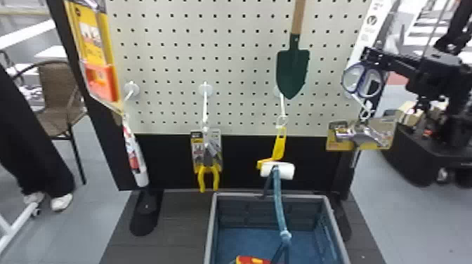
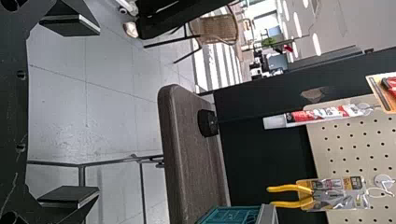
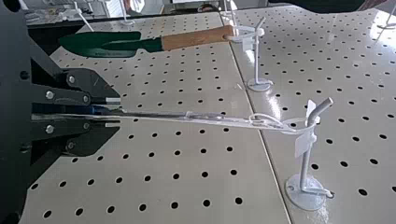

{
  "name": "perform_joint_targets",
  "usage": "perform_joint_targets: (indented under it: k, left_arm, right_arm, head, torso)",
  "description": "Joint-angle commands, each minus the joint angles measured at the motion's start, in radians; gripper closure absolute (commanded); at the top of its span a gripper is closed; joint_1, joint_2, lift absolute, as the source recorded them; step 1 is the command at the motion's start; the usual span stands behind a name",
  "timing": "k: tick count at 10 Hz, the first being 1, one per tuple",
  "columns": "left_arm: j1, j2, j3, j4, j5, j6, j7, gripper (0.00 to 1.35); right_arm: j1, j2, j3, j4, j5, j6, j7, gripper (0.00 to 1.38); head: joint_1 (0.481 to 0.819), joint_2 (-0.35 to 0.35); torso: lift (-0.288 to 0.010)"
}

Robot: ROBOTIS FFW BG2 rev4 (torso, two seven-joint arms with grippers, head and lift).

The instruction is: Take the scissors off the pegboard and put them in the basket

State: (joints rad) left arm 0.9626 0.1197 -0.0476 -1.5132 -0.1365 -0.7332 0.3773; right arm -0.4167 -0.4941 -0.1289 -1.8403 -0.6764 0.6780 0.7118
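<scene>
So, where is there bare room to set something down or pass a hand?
Bare dark base shows between the basket and the black foot to its left. A hand could probably pass before the pegboard between trowel and yellow-orange pack. Right of the trowel is crowded: the right gripper holds the scissors.

The left gripper (image 2: pixel 99 112) has its two fingers well apart, with floor (image 2: pixel 112 107) behind them. At the left of the pegboard (image 2: pixel 348 149), a red-and-white tube (image 2: pixel 327 113) hangs cap down. To its right, yellow-handled pliers (image 2: pixel 290 188) hang handles down in a pack. Below them, a corner of the basket (image 2: pixel 267 215) sits by the dark stand base (image 2: pixel 192 149). A wicker chair (image 2: pixel 217 29) stands far left.
</scene>
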Motion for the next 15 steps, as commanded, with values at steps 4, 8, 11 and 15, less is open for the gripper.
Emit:
perform_joint_targets:
  k: [4, 8, 11, 15]
  left_arm:
    - [0.0, 0.003, -0.002, 0.0, 0.0, 0.0, 0.0, 0.1]
    - [-0.004, 0.003, -0.002, 0.0, 0.0, 0.006, 0.0, 0.1]
    - [-0.004, 0.005, -0.005, 0.0, 0.0, 0.008, 0.0, 0.1]
    - [-0.002, 0.009, -0.006, 0.0, 0.006, 0.005, 0.0, 0.1]
  right_arm:
    - [0.003, -0.001, 0.0, -0.004, -0.009, 0.0, 0.0, 1.29]
    - [0.018, 0.0, 0.0, -0.051, -0.014, 0.0, 0.002, 1.29]
    - [0.018, -0.001, 0.002, -0.078, -0.015, -0.003, 0.002, 1.29]
    - [0.009, -0.006, -0.003, -0.09, -0.026, -0.009, 0.002, 1.29]
  head:
    - [0.549, 0.0]
    - [0.549, 0.0]
    - [0.549, 0.0]
    - [0.549, 0.0]
  torso:
    - [-0.1]
    - [-0.1]
    - [-0.1]
    - [-0.1]
